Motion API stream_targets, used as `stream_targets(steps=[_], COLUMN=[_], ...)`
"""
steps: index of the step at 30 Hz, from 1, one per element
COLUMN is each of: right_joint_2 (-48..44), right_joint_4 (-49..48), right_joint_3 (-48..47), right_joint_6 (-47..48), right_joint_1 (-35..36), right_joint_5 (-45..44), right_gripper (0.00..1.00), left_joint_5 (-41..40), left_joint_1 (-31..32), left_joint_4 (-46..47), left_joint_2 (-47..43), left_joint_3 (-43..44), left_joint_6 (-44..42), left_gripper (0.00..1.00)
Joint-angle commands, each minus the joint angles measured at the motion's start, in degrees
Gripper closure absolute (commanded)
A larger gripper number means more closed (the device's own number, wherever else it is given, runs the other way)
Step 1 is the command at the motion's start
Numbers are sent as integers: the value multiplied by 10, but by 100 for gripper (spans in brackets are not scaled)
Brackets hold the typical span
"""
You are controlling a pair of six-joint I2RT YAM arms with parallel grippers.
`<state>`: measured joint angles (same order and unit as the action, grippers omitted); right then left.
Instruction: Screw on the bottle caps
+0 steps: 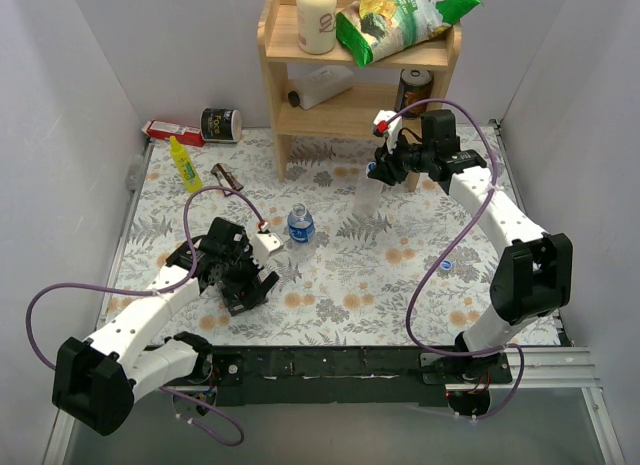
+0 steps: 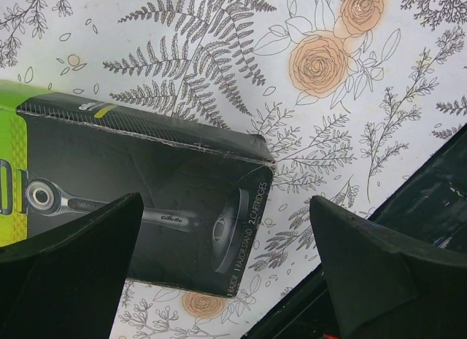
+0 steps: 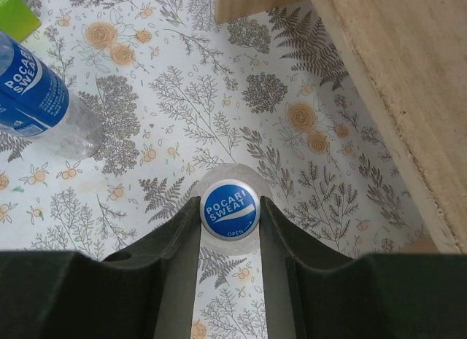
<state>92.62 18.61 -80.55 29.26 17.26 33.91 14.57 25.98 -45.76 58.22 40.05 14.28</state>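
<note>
blue cap [image 3: 230, 210] – white print "pocari sweat", smaller "open" beneath it.
labelled bottle [image 3: 29, 91] – blue band, white "pocari sweat" running along it, partly cut off by frame edge.
black box [image 2: 182, 178] – small white "gillette" mid-face; along end edge, thin white line "1 razor 1 razor stand 2 cartridges".
top view: print on dark can [image 1: 221, 124] and green snack bag [image 1: 400, 20] too small to read.

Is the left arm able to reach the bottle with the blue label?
Probably yes. The blue-label bottle stands close beside the open, empty left hand, with nothing standing between them.
</note>
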Motion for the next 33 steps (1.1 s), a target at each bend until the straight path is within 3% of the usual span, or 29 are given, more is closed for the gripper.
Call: stream_targets(steps=[1, 5, 12, 16, 19, 21, 26, 28, 33], right_joint_2=[3, 7, 13, 8, -1, -20, -51, -46, -54], right_joint_4=[-16, -16, -16, -17, -17, -11, -33, -45, -171], right_joint_3=[-4, -5, -8, -21, -62, -96, -87, -60, 37], right_joint_6=[11, 6, -1, -11, -54, -54, -68, -75, -104], right_joint_1=[-2, -2, -2, -2, -2, -2, 22, 50, 99], right_joint_5=[2, 5, 6, -9, -50, -44, 90, 114, 166], right_gripper=[57, 48, 42, 15, 8, 8, 9, 16, 16], left_joint_5=[3, 4, 9, 13, 12, 12, 12, 8, -15], left_joint_1=[-4, -7, -8, -9, -11, -13, -22, -28, -45], left_joint_4=[13, 11, 10, 11, 12, 12, 17, 23, 27], left_joint_2=[1, 0, -9, -14, -21, -23, -29, -28, -33], left_joint_3=[-2, -3, -14, -20, -24, -25, -31, -31, -29], left_joint_6=[-7, -7, -6, -5, -5, -4, 0, 1, 9], left_gripper=[2, 2, 2, 2, 2, 2, 2, 2, 2])
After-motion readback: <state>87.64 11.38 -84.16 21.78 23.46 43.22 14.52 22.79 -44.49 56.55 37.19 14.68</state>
